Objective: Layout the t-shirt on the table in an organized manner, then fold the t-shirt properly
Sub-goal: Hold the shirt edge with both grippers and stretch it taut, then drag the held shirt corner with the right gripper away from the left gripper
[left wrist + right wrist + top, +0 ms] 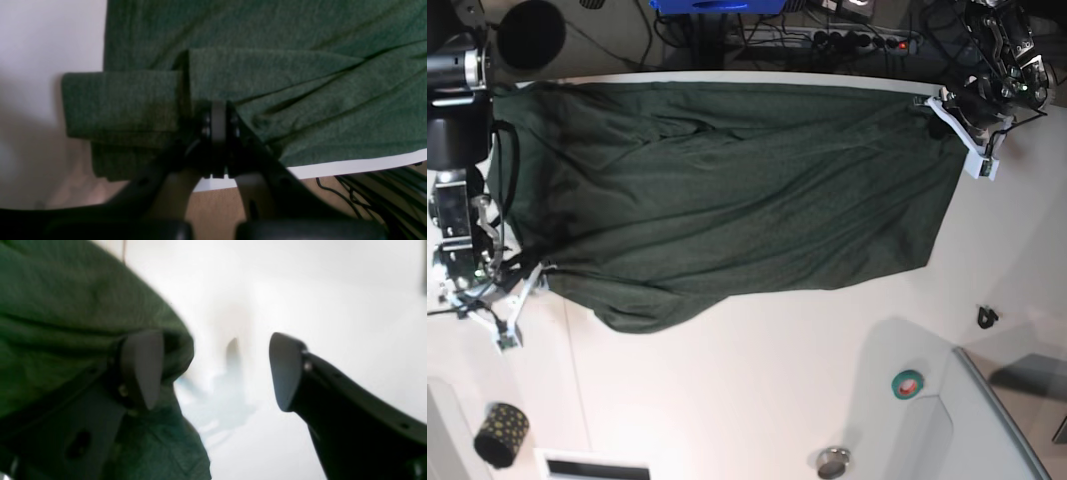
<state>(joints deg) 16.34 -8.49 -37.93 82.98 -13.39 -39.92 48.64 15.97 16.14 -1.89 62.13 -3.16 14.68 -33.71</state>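
Meanwhile t-shirt (66, 323) edge lies under open right tool (213, 370)

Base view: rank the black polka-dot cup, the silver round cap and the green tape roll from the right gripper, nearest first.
From the right gripper, at the view's left:
1. black polka-dot cup, lower left corner.
2. silver round cap, bottom edge, right of centre.
3. green tape roll, lower right, beside the grey tray.
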